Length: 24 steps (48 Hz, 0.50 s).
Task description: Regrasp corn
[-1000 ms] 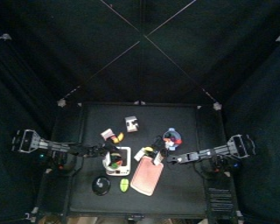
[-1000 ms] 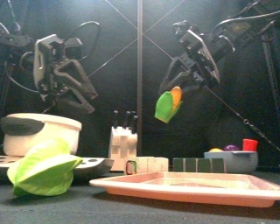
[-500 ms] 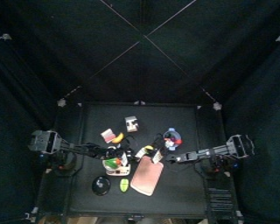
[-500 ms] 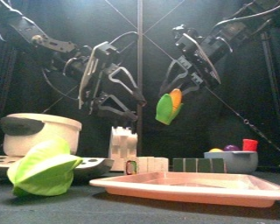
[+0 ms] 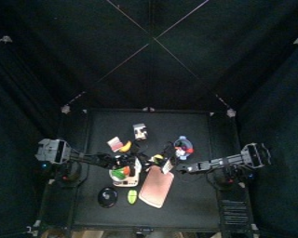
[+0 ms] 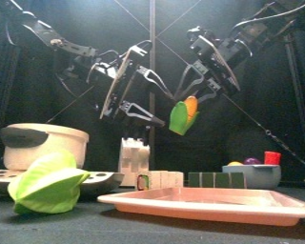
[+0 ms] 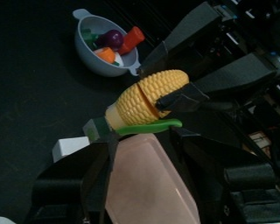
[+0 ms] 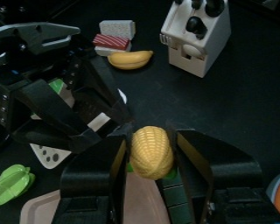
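Currently mid-handover: corn [image 6: 182, 115] held aloft above pink tray [image 6: 219, 201], pinched at mid-cob by right gripper [image 8: 150, 166]. Left gripper [image 6: 140, 97] just beside, jaws wide, empty. Next: close on free end, then release. Yellow kernels, green husk at base

Black curtains [image 5: 238, 56] close in the pen on every side. Thin poles or lines cross along the back wall in an X [image 5: 152, 39]. Small black table [image 5: 101, 125] sits mid-floor, its surface dark and matte. Posts [image 5: 66, 109] stand at its far corners. Lighting dim, no windows seen.
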Tool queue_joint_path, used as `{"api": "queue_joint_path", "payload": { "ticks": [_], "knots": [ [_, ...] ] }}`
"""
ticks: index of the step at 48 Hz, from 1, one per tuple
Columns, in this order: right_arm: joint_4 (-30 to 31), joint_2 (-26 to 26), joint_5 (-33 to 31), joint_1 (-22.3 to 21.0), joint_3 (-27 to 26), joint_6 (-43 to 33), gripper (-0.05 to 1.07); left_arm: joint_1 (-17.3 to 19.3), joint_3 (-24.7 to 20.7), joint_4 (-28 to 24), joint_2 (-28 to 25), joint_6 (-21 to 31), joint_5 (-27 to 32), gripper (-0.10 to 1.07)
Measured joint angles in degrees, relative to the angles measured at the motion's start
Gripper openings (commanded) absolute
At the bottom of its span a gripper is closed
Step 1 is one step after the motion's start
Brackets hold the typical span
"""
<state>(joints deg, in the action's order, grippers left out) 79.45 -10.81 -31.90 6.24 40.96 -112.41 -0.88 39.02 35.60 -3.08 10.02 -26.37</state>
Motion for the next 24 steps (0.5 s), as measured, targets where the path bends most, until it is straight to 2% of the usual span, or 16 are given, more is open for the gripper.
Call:
{"api": "queue_joint_path", "payload": {
  "ticks": [10,24],
  "knots": [
    [0.1,0.2,0.0,0.0,0.0,0.1,0.71,0.1,-2.1,0.3,-1.5,4.2,-0.3,0.88],
    [0.2,0.3,-0.1,0.0,0.0,0.1,0.71,0.0,-2.2,-0.5,-1.7,8.9,-0.4,0.88]
  ]
}}
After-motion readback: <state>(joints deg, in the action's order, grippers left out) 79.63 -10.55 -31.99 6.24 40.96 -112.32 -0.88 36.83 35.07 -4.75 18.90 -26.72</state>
